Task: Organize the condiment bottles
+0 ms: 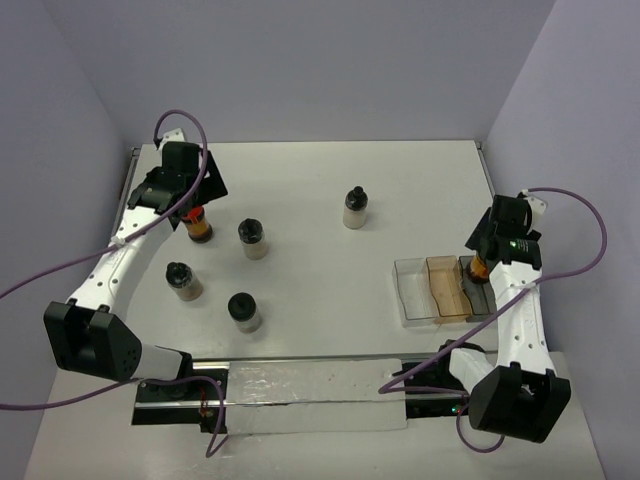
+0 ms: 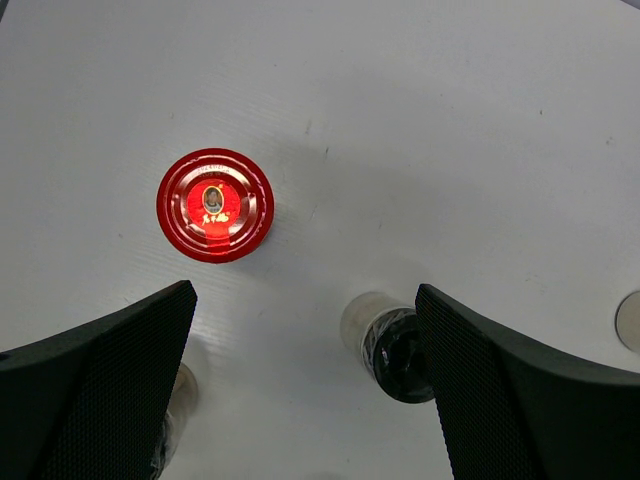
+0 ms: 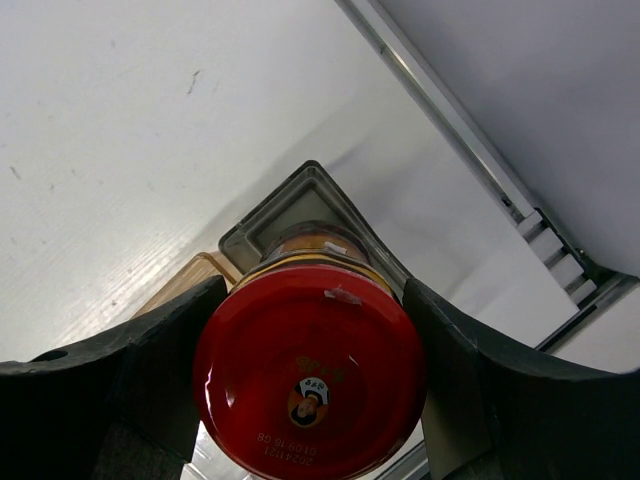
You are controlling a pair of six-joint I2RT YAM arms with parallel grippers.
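A red-capped jar point(image 1: 199, 227) stands at the far left of the table; in the left wrist view its cap point(image 2: 215, 205) lies ahead of my open, empty left gripper point(image 2: 310, 400), which hovers above it point(image 1: 187, 200). Black-capped jars stand at the left point(image 1: 253, 238), point(image 1: 183, 281), point(image 1: 244, 311) and one at mid-table point(image 1: 354, 208). One black-capped jar point(image 2: 398, 350) shows beside the right finger. My right gripper point(image 3: 310, 340) is shut on the second red-capped jar point(image 3: 310, 370), holding it upright in the grey tray section point(image 3: 300, 195), also seen from above point(image 1: 477, 268).
A row of tray sections sits at the right: clear point(image 1: 412, 292), amber point(image 1: 447, 290) and grey point(image 1: 482, 298). A metal rail point(image 1: 300, 385) runs along the near edge. Walls close in the table's back and sides. A purple cable trails from each arm.
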